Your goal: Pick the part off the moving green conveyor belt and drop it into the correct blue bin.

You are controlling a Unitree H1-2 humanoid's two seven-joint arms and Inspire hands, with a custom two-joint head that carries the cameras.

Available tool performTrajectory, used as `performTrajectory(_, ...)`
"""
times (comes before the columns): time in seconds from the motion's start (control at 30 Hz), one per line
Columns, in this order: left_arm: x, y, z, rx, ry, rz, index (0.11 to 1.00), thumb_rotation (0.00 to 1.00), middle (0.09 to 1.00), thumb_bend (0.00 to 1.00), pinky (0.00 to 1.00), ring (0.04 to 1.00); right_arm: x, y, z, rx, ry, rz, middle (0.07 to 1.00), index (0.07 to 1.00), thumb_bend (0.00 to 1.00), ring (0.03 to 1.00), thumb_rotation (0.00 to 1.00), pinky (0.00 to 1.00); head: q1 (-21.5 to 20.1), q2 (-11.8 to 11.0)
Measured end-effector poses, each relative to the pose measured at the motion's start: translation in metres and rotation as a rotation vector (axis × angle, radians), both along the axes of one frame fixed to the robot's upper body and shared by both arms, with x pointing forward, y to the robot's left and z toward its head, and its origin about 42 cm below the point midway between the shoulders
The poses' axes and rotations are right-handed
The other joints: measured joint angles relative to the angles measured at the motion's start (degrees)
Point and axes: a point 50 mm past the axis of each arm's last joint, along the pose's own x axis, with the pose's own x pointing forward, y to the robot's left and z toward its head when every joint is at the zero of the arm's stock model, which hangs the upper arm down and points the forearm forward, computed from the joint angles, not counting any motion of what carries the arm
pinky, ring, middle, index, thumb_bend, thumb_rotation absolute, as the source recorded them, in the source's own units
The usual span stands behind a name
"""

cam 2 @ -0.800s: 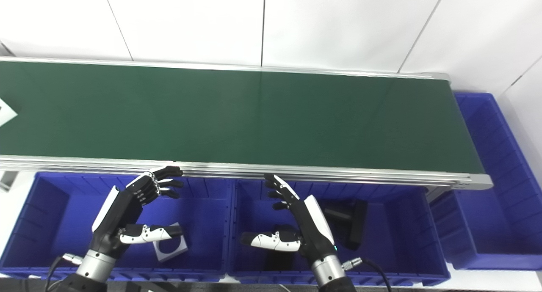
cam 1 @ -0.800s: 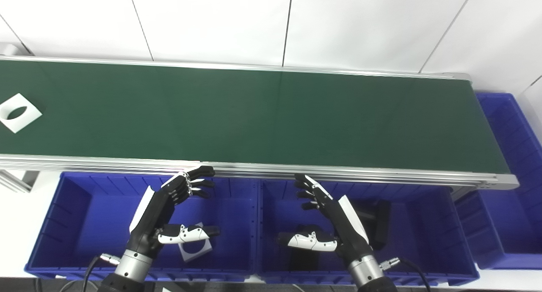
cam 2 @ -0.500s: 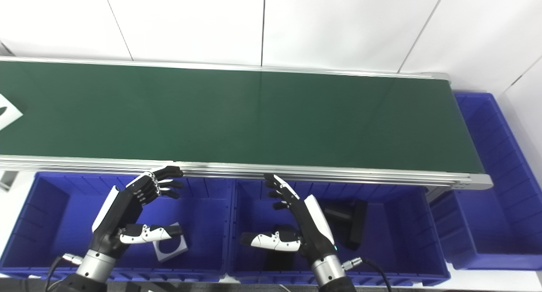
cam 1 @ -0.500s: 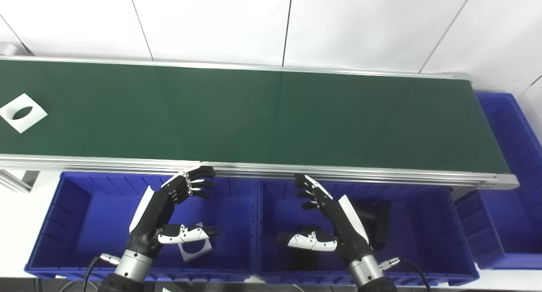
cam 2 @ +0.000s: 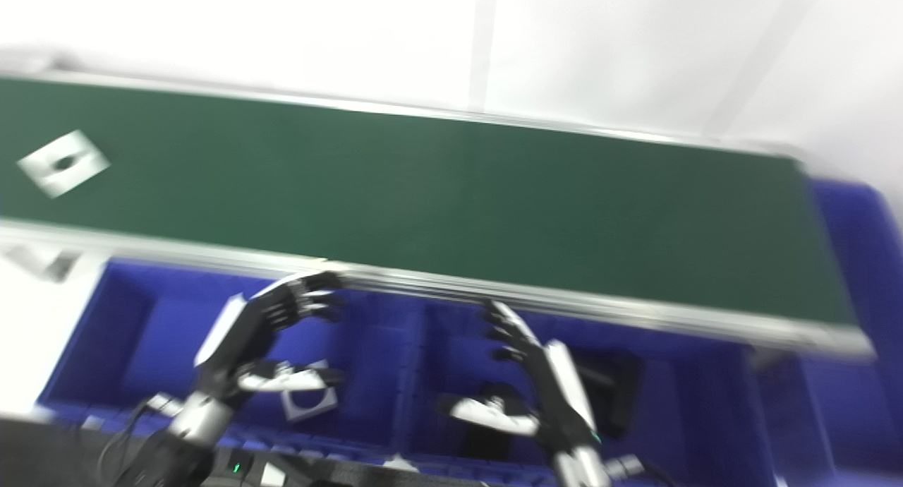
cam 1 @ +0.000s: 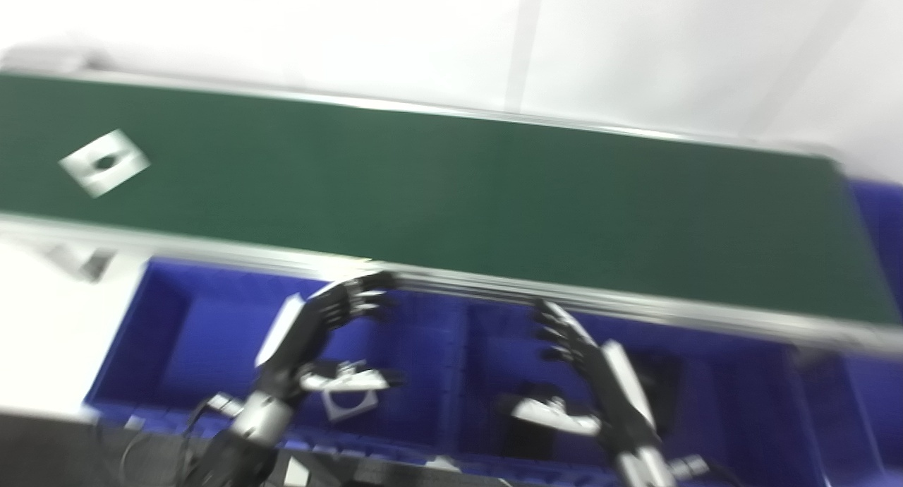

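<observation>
One white plate (cam 1: 104,164) is carried on the belt (cam 1: 451,190), upper left; another white plate (cam 1: 349,404) and dark parts (cam 2: 600,395) are held in two bins (cam 1: 183,332); both robot hands, left (cam 1: 310,346) and right (cam 1: 600,388), are held open and empty.

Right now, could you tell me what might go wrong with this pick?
The pictures are blurred, so judging where the white part sits on the green belt may be unreliable. Both the left hand and right hand hover open over the blue bins, well away from the part, so a late reach could miss it.
</observation>
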Motion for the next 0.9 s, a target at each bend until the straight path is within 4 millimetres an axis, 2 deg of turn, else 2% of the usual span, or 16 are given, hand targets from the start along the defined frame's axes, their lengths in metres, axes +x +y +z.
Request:
performTrajectory(0.1, -0.001, -0.012, -0.005, -0.003, 0.014, -0.013, 0.754, 0.13, 0.783, 0.83, 0.58, 0.691, -0.001, -0.01, -0.002, 0.0, -0.013, 0.004, 0.869, 0.905, 0.78, 0.831, 0.27, 0.74, 3.17, -2.46)
performTrajectory(0.43, -0.003, -0.023, -0.013, 0.011, 0.036, -0.005, 0.754, 0.15, 0.793, 0.84, 0.57, 0.701, -0.002, -0.016, -0.009, 0.005, 0.003, -0.003, 0.866, 0.902, 0.78, 0.834, 0.26, 0.73, 2.21, -3.7)
performTrajectory(0.53, -0.003, -0.024, -0.015, 0.008, 0.044, -0.002, 0.754, 0.16, 0.787, 0.83, 0.57, 0.69, -0.002, -0.015, -0.01, 0.007, -0.006, 0.003, 0.865, 0.901, 0.79, 0.83, 0.26, 0.73, 2.12, -4.84)
performTrajectory(0.67, -0.005, -0.024, -0.02, 0.016, 0.064, -0.01, 0.749, 0.17, 0.782, 0.85, 0.56, 0.682, -0.003, -0.015, -0.011, 0.01, -0.016, 0.008, 0.86, 0.895, 0.79, 0.823, 0.24, 0.72, 2.12, -6.94)
performTrajectory(0.7, -0.005, -0.023, -0.022, 0.019, 0.069, -0.009, 0.746, 0.17, 0.78, 0.85, 0.56, 0.681, -0.003, -0.016, -0.013, 0.009, -0.013, 0.01, 0.86, 0.896, 0.79, 0.822, 0.24, 0.72, 2.12, -8.51)
performTrajectory(0.73, -0.005, -0.023, -0.023, 0.021, 0.071, -0.008, 0.744, 0.18, 0.78, 0.86, 0.56, 0.681, -0.004, -0.016, -0.016, 0.007, -0.005, 0.01, 0.859, 0.895, 0.79, 0.82, 0.24, 0.72, 2.12, -8.53)
performTrajectory(0.77, -0.005, -0.022, -0.023, 0.022, 0.071, -0.007, 0.743, 0.19, 0.78, 0.86, 0.56, 0.681, -0.005, -0.016, -0.017, 0.006, 0.0, 0.009, 0.859, 0.894, 0.79, 0.819, 0.24, 0.72, 2.38, -9.75)
performTrajectory(0.8, -0.005, -0.022, -0.023, 0.023, 0.073, -0.005, 0.739, 0.2, 0.78, 0.87, 0.56, 0.681, -0.005, -0.017, -0.019, 0.005, 0.005, 0.009, 0.86, 0.896, 0.8, 0.823, 0.23, 0.73, 2.39, -9.76)
performTrajectory(0.87, -0.004, -0.022, -0.027, 0.027, 0.083, -0.004, 0.737, 0.2, 0.773, 0.88, 0.56, 0.683, -0.006, -0.017, -0.021, 0.004, 0.013, 0.008, 0.862, 0.899, 0.8, 0.831, 0.22, 0.74, 3.26, -12.21)
performTrajectory(0.9, -0.003, -0.021, -0.028, 0.031, 0.088, -0.003, 0.736, 0.2, 0.77, 0.89, 0.56, 0.691, -0.006, -0.017, -0.021, 0.005, 0.014, 0.008, 0.863, 0.901, 0.8, 0.836, 0.22, 0.74, 3.26, -12.22)
